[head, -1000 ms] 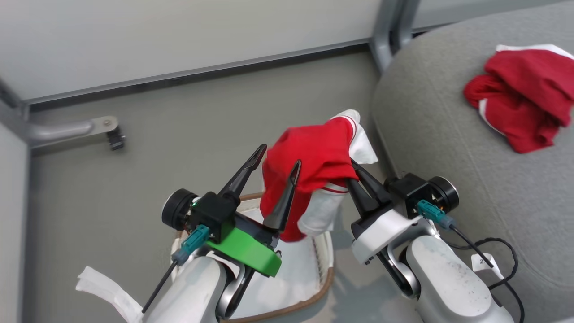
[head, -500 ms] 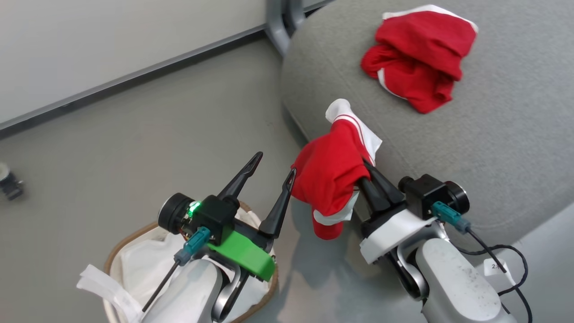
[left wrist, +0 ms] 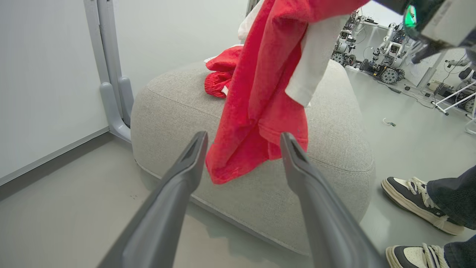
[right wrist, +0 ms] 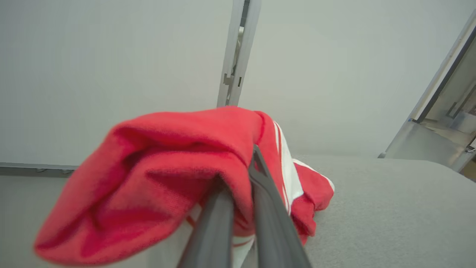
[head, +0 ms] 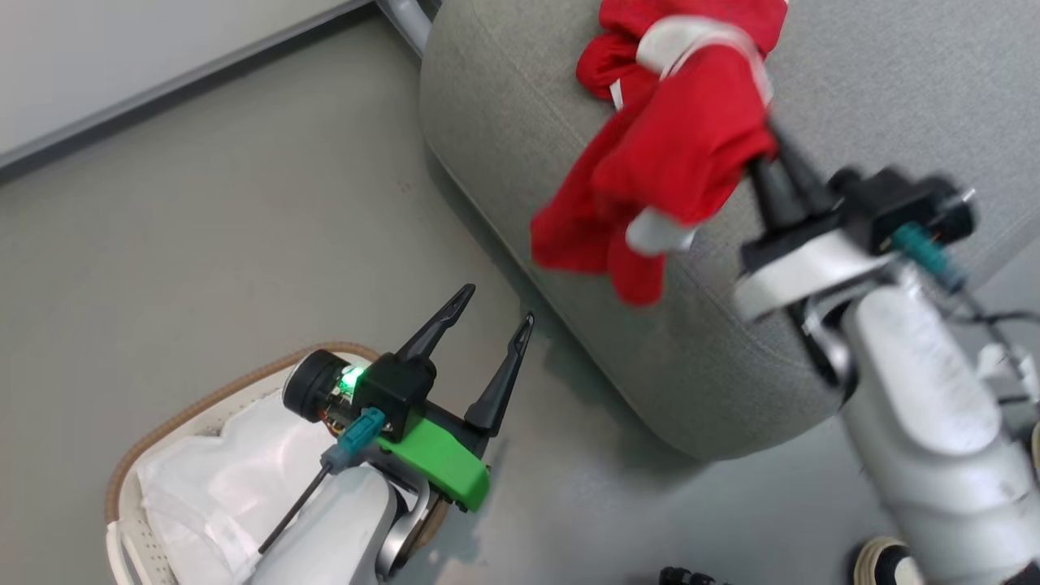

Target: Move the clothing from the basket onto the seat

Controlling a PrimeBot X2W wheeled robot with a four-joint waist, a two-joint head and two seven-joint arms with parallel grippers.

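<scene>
I report the carry step in hand, with the release not yet made. The right gripper (head: 757,162) has its jaws clenched on a red garment (head: 674,154) with white trim. The right wrist view shows the two fingers pressed together with a fold of the cloth pinched between them. The garment hangs in the air over the near rounded edge of the grey sofa (head: 504,122). Its lower folds drape down past the front of the cushion and, as far as I can tell, do not rest on it. A second red garment (left wrist: 219,74) lies on the sofa top, just behind the held one. The left gripper (head: 497,305) hovers over the floor (head: 203,227) between basket and sofa, its jaws released, spread wide and holding nothing. The basket (head: 162,421) stands on the floor at the lower left of the head view. The part I can see holds the white liner (head: 219,463) and no red cloth, though my left arm hides some of it. A person's shoes (left wrist: 412,193) stand on the floor beside the sofa. My judgement is that the next move calls for carrying the garment further in over the cushion, lowering it until the sofa bears its weight, then opening the right jaws. Releasing here risks the cloth sliding off the rounded edge to the floor.
</scene>
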